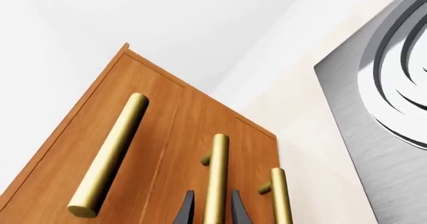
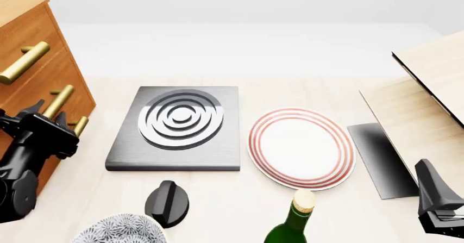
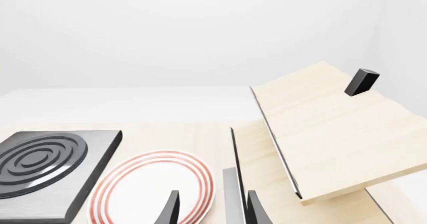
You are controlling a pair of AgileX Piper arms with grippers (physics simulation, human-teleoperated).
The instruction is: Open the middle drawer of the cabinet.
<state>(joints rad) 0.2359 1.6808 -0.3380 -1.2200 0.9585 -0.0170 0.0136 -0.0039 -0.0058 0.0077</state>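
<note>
your left claw [image 1: 213,211] sits at the middle drawer [image 1: 193,149] of the cabinet [image 2: 29,63], which stands at the left end of the desk [image 2: 305,210]. in the left wrist view its two dark fingertips [image 1: 185,209] straddle the middle brass handle [image 1: 217,179], one on each side, with a sliver of wood showing between each tip and the bar. so the claw is open around the handle, not yet clamped on it. the upper handle [image 1: 110,156] lies well apart from it, and the lower handle [image 1: 280,196] runs close beside one fingertip.

the risks from here, as i judge them:
- if you pull back before closing, the fingers slide off the round bar and the drawer stays shut.
- the bar is smooth and cylindrical; a weak or off-centre squeeze may let it slip along the fingers once the drawer resists.
- pull straight out along the drawer's travel. a pull that angles sideways or upward can bind the drawer or drag the whole cabinet across the desk.
- any drift toward the lower handle may catch that bar or its post [image 1: 265,188] instead.

your right claw [image 3: 210,209] hangs open over the desk near the red-ringed plate [image 2: 301,148] and a dark flat slab [image 2: 377,150], holding nothing. keep it parked; the wine bottle [image 2: 294,221] and the black knob [image 2: 167,202] stand near the front edge and would tip if bumped.
</note>
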